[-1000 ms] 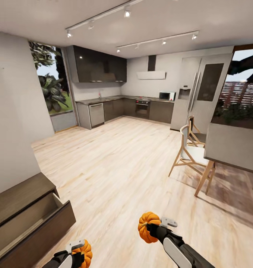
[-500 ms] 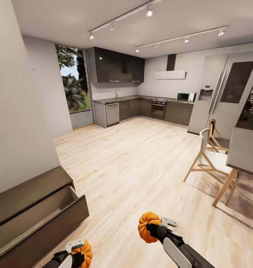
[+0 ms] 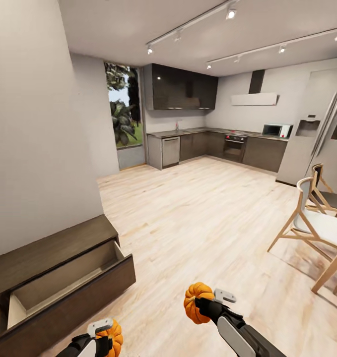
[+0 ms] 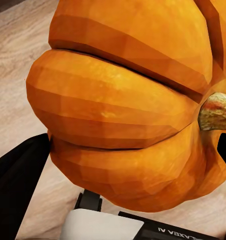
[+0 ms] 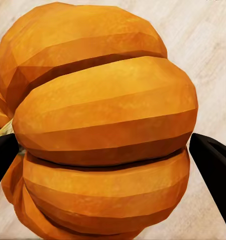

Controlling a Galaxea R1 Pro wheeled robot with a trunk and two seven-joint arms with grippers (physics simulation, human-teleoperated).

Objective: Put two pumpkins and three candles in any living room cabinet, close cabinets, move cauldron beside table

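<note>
Pumpkins: one being pinched sideways in right gripper, another in left gripper; cabinet drawer gaping.

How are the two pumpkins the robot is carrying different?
The left pumpkin sits low at the head view's bottom edge, partly cut off; the right pumpkin is higher and fully visible. The left one is nearer the open cabinet drawer. Both are orange, ribbed, and gripped by an end effector: left, right.
</note>
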